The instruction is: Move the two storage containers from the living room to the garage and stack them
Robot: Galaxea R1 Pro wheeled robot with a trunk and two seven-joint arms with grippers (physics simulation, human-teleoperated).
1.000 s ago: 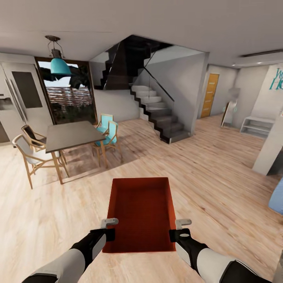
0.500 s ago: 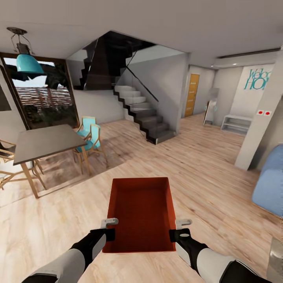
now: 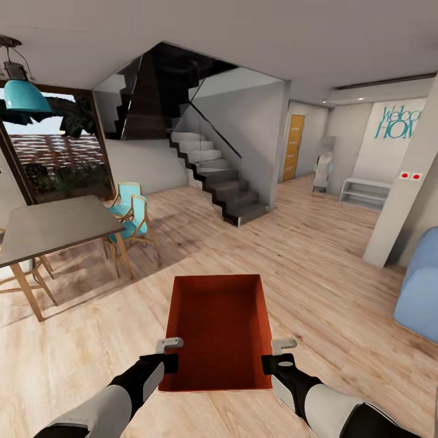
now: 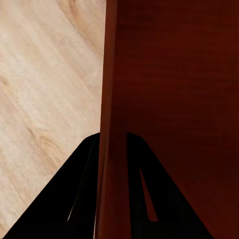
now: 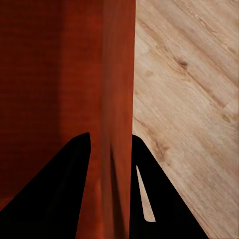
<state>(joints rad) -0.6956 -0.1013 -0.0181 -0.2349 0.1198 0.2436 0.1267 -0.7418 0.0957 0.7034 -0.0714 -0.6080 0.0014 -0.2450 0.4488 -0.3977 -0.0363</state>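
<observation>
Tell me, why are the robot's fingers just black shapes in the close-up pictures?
In the left wrist view, the fingers sit unlit against the orange-red plastic storage container, so they render as flat silhouettes. The right wrist view shows the same. The head view is evenly lit, with soft shadows under the grey dining table.

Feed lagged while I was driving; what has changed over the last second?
The view swung right: the table, chairs and stairs slid left, and the blue sofa came into view. That is the camera turning. The orange-red rectangular plastic bin stays gripped by its side walls in the left tool and right tool.
</observation>
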